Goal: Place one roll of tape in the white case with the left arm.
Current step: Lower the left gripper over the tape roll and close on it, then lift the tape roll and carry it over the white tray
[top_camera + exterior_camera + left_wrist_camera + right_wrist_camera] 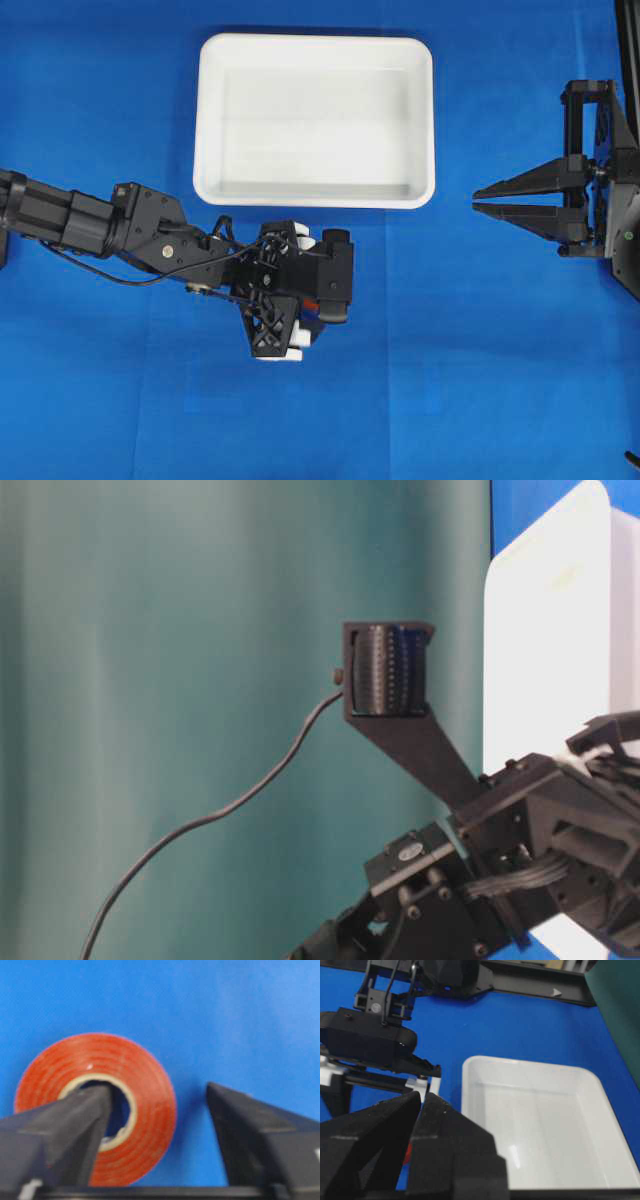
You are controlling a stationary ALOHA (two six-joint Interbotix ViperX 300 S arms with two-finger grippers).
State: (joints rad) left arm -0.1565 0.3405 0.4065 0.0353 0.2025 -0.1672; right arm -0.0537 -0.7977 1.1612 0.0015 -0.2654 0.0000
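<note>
The roll of tape [95, 1110] lies flat on the blue cloth, a red-orange ring with a pale core. My left gripper [157, 1089] is open and points down over it. One finger [80, 1120] sits in the core hole and the other [250, 1135] stands outside the ring, apart from it. In the overhead view the left gripper [318, 290] hides all but a red sliver of the roll [310, 306], just in front of the white case [315, 120]. My right gripper [478, 198] is shut and empty, to the right of the case.
The white case [545, 1130] is empty in the right wrist view and also shows in the table-level view [550, 630]. The left arm's body [150, 240] reaches in from the left edge. Blue cloth covers the table.
</note>
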